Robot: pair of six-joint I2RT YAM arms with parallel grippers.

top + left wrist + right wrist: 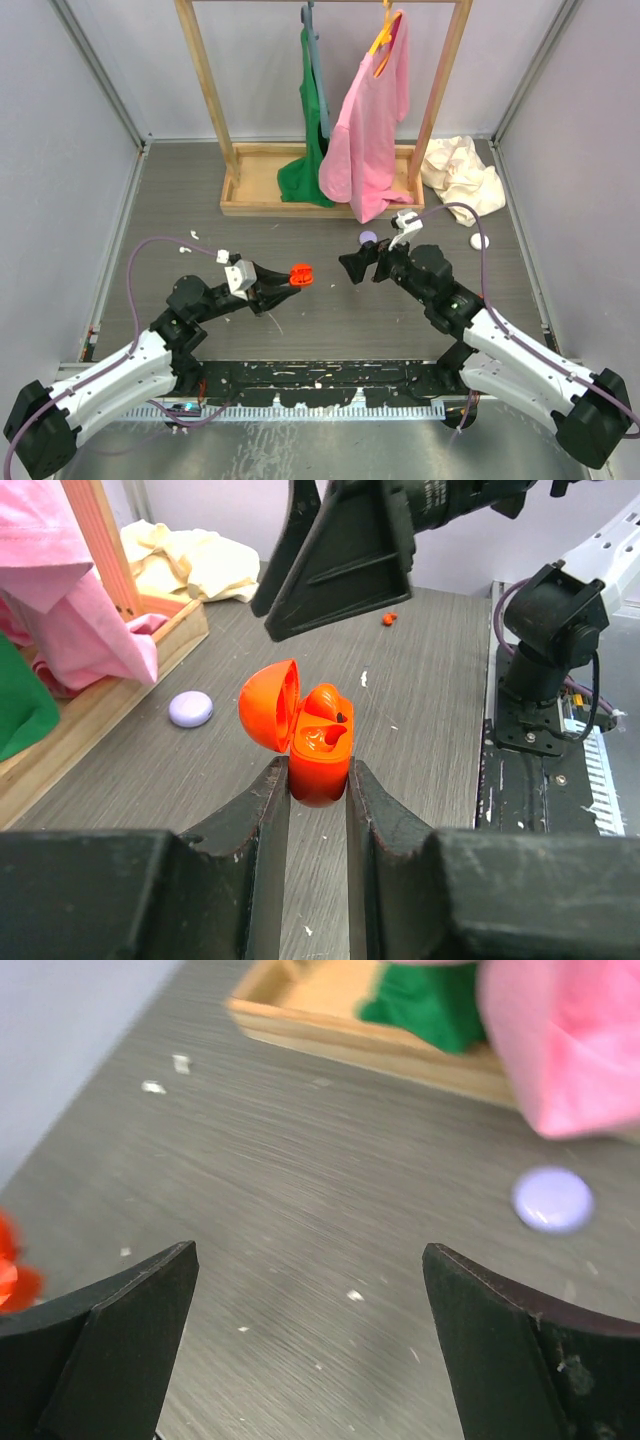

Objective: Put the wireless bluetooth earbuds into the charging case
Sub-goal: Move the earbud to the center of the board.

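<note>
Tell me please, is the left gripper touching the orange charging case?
Touching. In the left wrist view, both fingers of the left gripper press against the sides of the orange charging case, with no gap.

Orange case (320, 765) upright, pinched at its base by the left tool (318, 785), lid (268, 705) swung open leftward, one orange earbud (323, 702) nestled inside, a tiny orange piece (390, 618) well apart on the counter (430, 750).

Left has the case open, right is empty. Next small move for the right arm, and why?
Probably swing the right gripper to the small orange piece on the table, likely an earbud, and lower over it. Its fingers are wide open and empty, while the left gripper holds the orange case with its lid up.
</note>
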